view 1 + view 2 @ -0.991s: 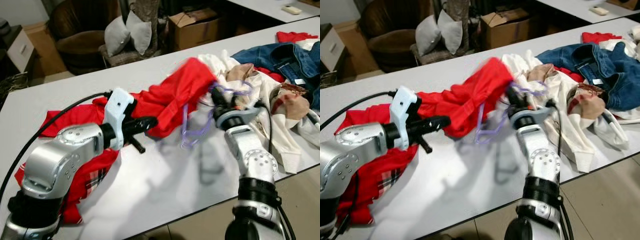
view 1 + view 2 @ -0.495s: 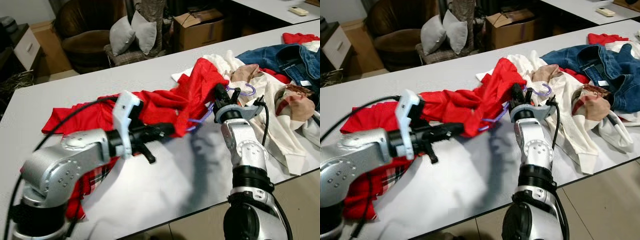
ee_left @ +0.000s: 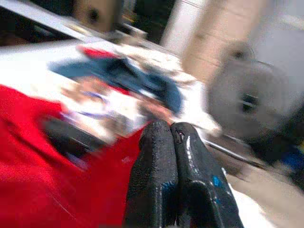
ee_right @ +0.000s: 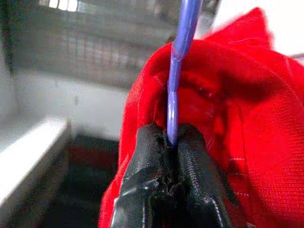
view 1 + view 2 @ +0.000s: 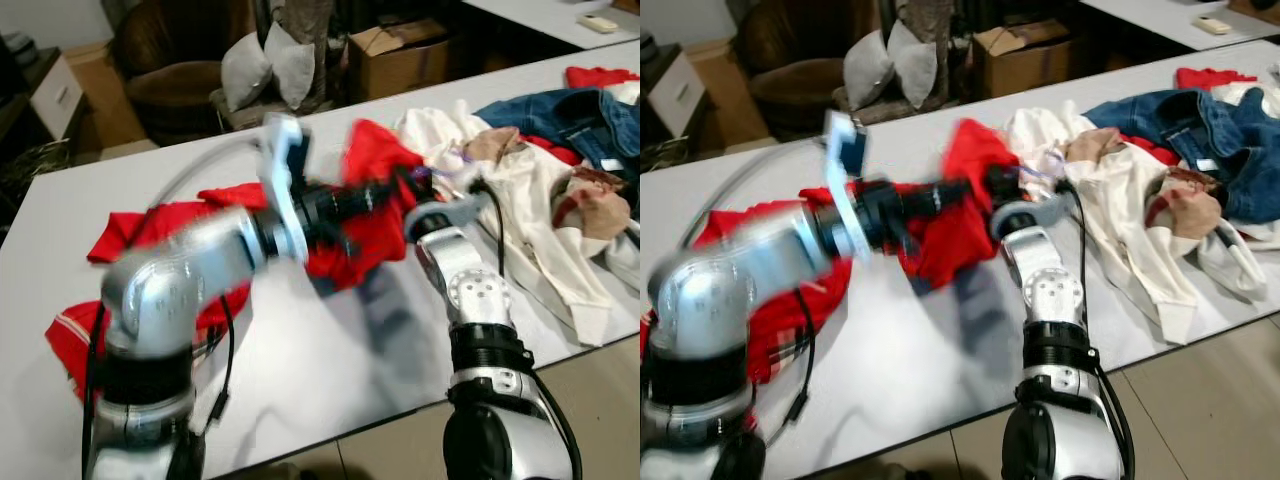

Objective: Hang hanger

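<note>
Working the hanger into the red shirt over the bench

My left pincer (image 3: 173, 137), fingers pressed together on nothing, pokes into the red shirt (image 5: 370, 215) lifted above the bench (image 5: 330, 370); my right pincer (image 4: 172, 137) clamps the purple hanger (image 4: 178, 61) inside the cloth. A hard left push could, I judge, drag the shirt off or twist the thin hanger loose.

Living room (armchair (image 5: 165, 75), pillows (image 5: 272, 65))
</note>
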Robot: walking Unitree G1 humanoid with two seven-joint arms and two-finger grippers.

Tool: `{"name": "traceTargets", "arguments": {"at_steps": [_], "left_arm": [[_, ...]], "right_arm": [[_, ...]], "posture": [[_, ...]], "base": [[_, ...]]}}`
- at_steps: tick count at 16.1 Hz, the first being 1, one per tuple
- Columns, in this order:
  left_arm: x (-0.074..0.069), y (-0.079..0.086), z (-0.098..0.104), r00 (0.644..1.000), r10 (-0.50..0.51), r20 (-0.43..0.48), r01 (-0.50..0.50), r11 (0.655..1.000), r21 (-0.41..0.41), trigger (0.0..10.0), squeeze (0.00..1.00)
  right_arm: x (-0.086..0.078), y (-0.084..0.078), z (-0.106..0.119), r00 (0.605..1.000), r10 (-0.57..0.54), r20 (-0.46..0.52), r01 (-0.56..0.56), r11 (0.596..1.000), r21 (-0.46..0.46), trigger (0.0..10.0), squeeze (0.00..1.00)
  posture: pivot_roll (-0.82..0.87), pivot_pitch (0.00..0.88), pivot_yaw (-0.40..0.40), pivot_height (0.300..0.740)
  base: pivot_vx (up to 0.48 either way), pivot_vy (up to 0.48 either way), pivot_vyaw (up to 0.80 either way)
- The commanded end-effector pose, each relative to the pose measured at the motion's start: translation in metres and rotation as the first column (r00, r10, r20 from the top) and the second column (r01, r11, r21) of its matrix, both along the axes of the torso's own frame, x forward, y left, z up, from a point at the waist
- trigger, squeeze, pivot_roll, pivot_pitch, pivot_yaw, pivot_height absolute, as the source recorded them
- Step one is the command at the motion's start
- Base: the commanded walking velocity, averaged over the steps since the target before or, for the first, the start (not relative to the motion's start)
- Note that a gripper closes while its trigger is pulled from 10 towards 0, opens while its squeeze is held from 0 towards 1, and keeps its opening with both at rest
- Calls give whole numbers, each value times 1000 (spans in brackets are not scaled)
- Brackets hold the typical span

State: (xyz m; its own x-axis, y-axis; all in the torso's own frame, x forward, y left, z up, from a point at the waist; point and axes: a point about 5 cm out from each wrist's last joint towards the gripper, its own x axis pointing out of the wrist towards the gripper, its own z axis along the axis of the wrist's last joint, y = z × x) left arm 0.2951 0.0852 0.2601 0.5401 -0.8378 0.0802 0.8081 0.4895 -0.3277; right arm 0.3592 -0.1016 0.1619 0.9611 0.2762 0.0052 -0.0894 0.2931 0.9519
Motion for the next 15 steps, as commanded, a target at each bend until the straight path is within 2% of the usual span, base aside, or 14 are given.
{"name": "traceTargets", "arguments": {"at_steps": [1,2,4,5,7,8,9,10,11,12,14,15], "left_arm": [[12,20,10,992,112,51,-112,994,3,0,0],[21,35,19,979,180,97,-184,982,40,0,0],[32,54,29,952,261,161,-277,957,85,0,0],[42,74,31,919,336,206,-369,917,150,0,0],[49,97,27,892,402,207,-440,878,188,0,0],[46,94,21,904,384,186,-417,887,200,2510,0],[40,87,9,926,351,136,-374,901,221,10000,0],[36,83,2,937,333,102,-348,909,232,10000,0],[27,75,-22,959,279,41,-277,907,317,10000,1000],[20,73,-46,966,257,4,-235,878,416,10000,1000],[15,79,-67,960,277,-28,-230,846,481,10000,1000],[12,90,-71,946,322,-27,-267,828,493,10000,1000]], "right_arm": [[-10,13,-7,999,43,-34,-42,999,7,10000,0],[-15,5,-5,999,36,-41,-36,999,21,10000,0],[-22,-7,-1,999,27,-47,-26,999,23,10000,0],[-28,-20,3,999,-9,-52,12,998,55,10000,0],[-41,-40,8,996,-64,-58,68,995,67,10000,0],[-42,-41,9,996,-67,-58,70,996,62,10000,0],[-45,-42,9,996,-69,-60,73,996,57,10000,0],[-46,-42,9,996,-70,-62,74,996,56,10000,0],[-48,-41,8,996,-64,-64,66,998,26,10000,0],[-50,-41,8,995,-62,-73,62,998,-9,10000,0],[-53,-39,10,997,-52,-50,50,998,-41,10000,0],[-55,-40,10,998,-41,-56,37,997,-66,10000,0]], "posture": [[-62,0,125,740],[-65,0,131,740],[-77,0,142,740],[-81,0,145,740],[-96,0,159,740],[-97,0,160,740],[-102,0,162,740],[-102,0,160,740],[-101,0,158,740],[-98,0,151,740],[-98,0,145,740],[-98,0,145,740]], "base": [[0,0,0],[0,0,0],[0,0,0],[0,0,0],[0,0,0],[0,0,0],[0,0,0],[0,0,0],[0,0,0],[0,0,0],[0,0,0],[0,0,0]]}}
